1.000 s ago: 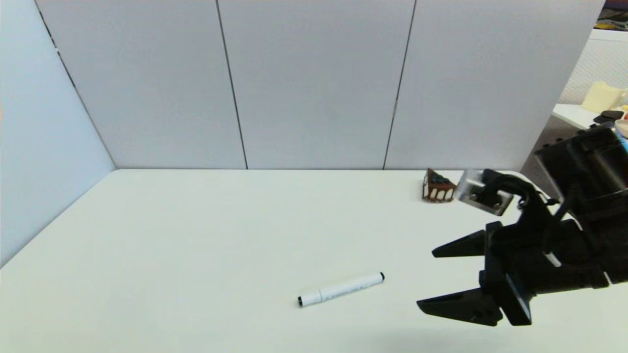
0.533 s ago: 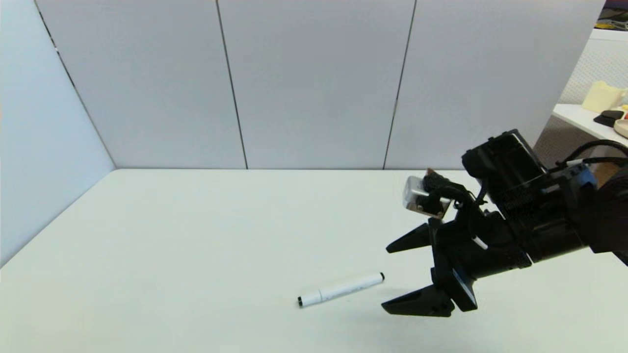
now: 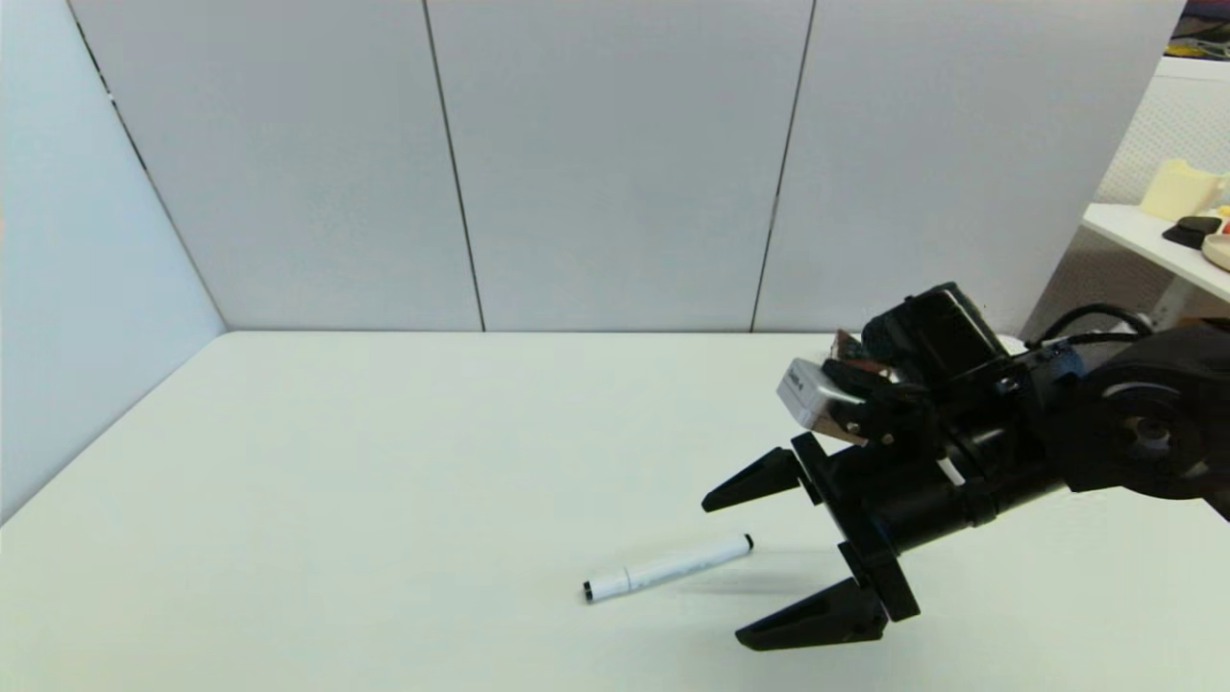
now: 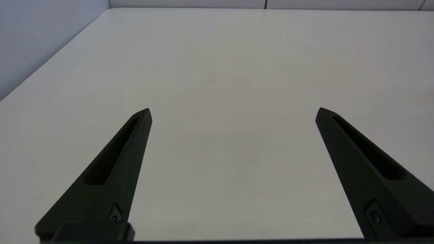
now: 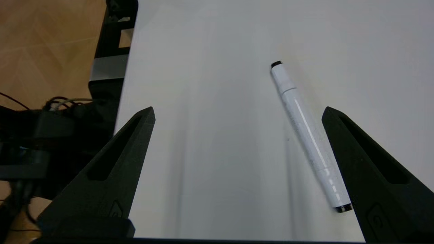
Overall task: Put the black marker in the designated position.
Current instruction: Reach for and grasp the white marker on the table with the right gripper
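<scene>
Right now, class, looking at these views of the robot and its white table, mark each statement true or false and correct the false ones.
1. The slim white marker with black tips lies flat on the white table. True.
2. The right gripper is shut on the marker. False: it is open, beside the marker and not touching it.
3. The left gripper is open over bare tabletop. True.
4. The brown cake slice touches the marker. False: it sits far back, mostly hidden behind the right arm.

Your head camera looks forward and down at the plain white table (image 3: pixel 384 461); both low wrist cameras share it close up.
</scene>
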You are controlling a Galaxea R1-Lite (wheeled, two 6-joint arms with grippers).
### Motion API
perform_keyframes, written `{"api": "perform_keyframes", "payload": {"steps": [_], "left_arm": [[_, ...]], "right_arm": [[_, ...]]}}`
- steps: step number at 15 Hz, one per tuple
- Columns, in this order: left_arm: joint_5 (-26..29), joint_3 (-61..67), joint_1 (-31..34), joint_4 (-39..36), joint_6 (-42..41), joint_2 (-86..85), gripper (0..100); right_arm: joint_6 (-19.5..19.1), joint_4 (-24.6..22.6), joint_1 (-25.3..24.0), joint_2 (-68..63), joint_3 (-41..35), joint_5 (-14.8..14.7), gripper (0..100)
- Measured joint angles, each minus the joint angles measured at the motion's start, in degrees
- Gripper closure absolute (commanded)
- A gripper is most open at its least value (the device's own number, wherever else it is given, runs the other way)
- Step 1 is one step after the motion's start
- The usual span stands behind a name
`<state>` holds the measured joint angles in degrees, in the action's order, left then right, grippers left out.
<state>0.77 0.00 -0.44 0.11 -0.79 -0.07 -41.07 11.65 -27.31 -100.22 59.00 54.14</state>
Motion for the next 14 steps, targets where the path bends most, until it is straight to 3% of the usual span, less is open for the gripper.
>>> {"api": "perform_keyframes", "payload": {"steps": [8,14], "left_arm": [[0.00,0.00,0.00,0.00,0.02,0.00,0],[0.00,0.00,0.00,0.00,0.00,0.00,0]], "right_arm": [[-16.90,-3.39,2.17,-8.19,-0.33,0.07,0],[-17.60,-3.54,1.90,-12.82,2.62,-0.34,0]]}}
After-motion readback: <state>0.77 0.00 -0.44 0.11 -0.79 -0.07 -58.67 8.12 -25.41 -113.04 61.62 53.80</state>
